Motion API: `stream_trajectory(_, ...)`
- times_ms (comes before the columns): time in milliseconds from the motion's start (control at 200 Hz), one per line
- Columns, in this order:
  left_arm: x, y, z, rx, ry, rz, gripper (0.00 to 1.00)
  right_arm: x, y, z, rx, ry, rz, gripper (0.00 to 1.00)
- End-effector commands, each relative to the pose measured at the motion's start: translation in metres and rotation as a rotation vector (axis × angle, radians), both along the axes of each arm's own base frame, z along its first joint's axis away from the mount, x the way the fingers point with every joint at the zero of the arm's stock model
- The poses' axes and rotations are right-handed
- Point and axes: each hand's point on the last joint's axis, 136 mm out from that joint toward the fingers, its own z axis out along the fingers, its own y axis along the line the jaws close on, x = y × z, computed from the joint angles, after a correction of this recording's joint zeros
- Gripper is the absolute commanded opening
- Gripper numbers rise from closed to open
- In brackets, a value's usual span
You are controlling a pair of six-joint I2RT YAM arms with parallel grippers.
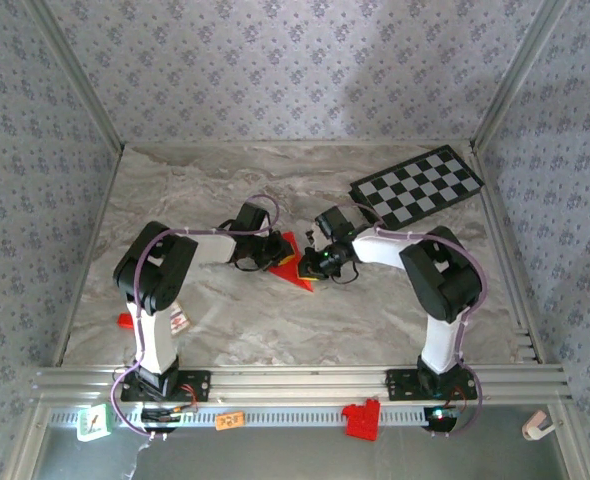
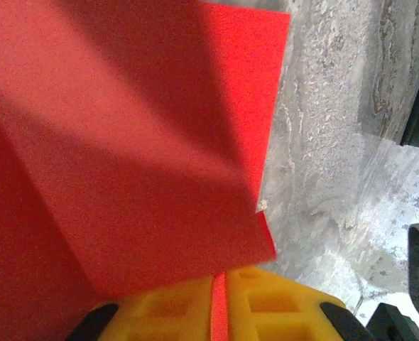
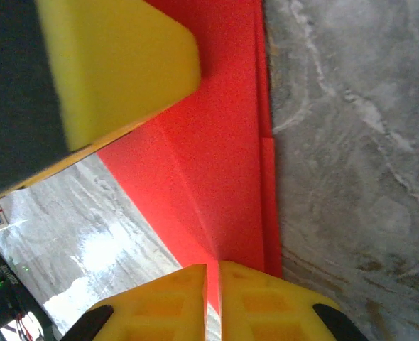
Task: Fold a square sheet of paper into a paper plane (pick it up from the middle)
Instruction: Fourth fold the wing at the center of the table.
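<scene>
Left pincer [image 2: 220,302] is pinched on the thin bright red square sheet of paper [image 2: 124,156], and my right pincer [image 3: 213,284] is pressed together on its folded edge. Partly folded, the sheet lies left of the black-and-white checkered board [image 1: 417,186], toward the arm bases, spanning both pincers. I judge it light, floppy and easily torn. I'd hold along the stiffer crease, not the loose corners.

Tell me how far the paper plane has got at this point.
Done: the paper is already partly folded; the wrist views show creases and doubled edges. In hand: the left gripper and right gripper are both shut on it, apparently mid-fold. Left: from above it reads as a broad wedge, not yet a slim dart, so further folds appear to remain.
</scene>
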Motion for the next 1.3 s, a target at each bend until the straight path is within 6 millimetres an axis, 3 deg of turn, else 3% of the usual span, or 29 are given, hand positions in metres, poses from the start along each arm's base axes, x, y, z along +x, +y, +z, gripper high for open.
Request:
stream_trajectory(0, -0.026, 0.027, -0.048, 0.164, 0.146, 0.017, 0.13, -0.005, -0.005, -0.010, -0.050, 0.027, 0.001, 0.14)
stream_trajectory(185, -0.033, 0.039, -0.059, 0.235, 0.187, 0.033, 0.12, -0.023, -0.017, -0.022, -0.086, 0.082, 0.013, 0.13)
stream_trajectory(440, -0.038, 0.052, -0.070, 0.311, 0.235, 0.055, 0.11, -0.050, -0.031, -0.018, -0.100, 0.130, 0.059, 0.13)
stream_trajectory(825, -0.040, 0.054, -0.072, 0.327, 0.251, 0.052, 0.11, -0.079, -0.052, -0.023, -0.145, 0.179, 0.081, 0.13)
stream_trajectory(945, -0.040, 0.050, -0.069, 0.308, 0.250, 0.044, 0.11, -0.069, -0.050, -0.013, -0.102, 0.118, 0.072, 0.13)
stream_trajectory(1139, -0.035, 0.043, -0.059, 0.278, 0.226, 0.034, 0.11, -0.031, -0.026, 0.043, 0.032, -0.122, 0.058, 0.13)
stream_trajectory(1294, -0.033, 0.037, -0.054, 0.261, 0.217, 0.030, 0.11, -0.016, -0.013, 0.040, 0.029, -0.129, 0.060, 0.13)
